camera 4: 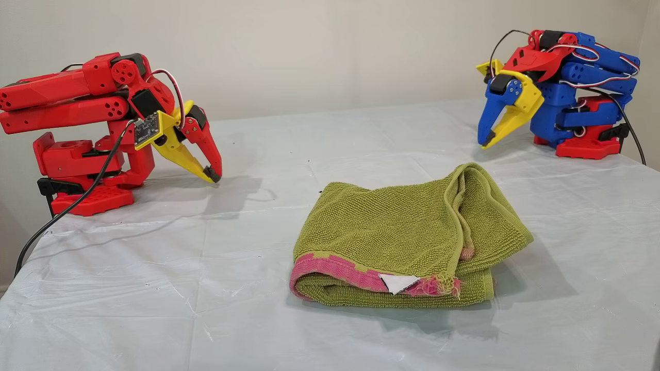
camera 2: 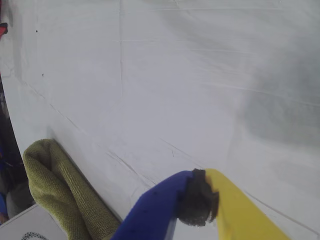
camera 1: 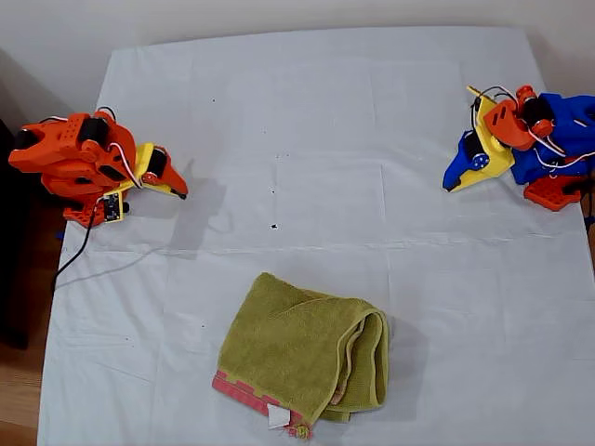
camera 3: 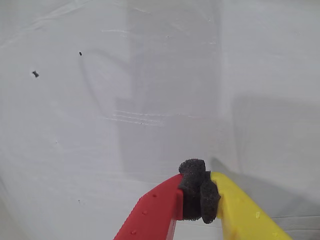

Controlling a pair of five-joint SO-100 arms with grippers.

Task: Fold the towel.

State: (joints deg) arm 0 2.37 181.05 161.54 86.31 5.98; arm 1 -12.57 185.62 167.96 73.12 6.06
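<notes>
The olive-green towel (camera 1: 302,355) lies folded into a thick bundle near the table's front edge, its pink-red hem and a white tag facing the front (camera 4: 397,282). A corner of the towel (camera 2: 60,192) shows in the first wrist view. My first gripper (camera 1: 453,185), blue and yellow, is shut with nothing in it, tucked back at the exterior view's right, far from the towel. At the exterior view's left my second gripper (camera 1: 181,193), red and yellow, is also shut and holds nothing.
A white sheet (camera 1: 316,130) covers the table, with creases and a few small dark specks (camera 1: 274,226). Both arm bases sit at the sheet's side edges, orange-red (camera 1: 70,158). A black cable (camera 1: 74,260) trails off the exterior view's left.
</notes>
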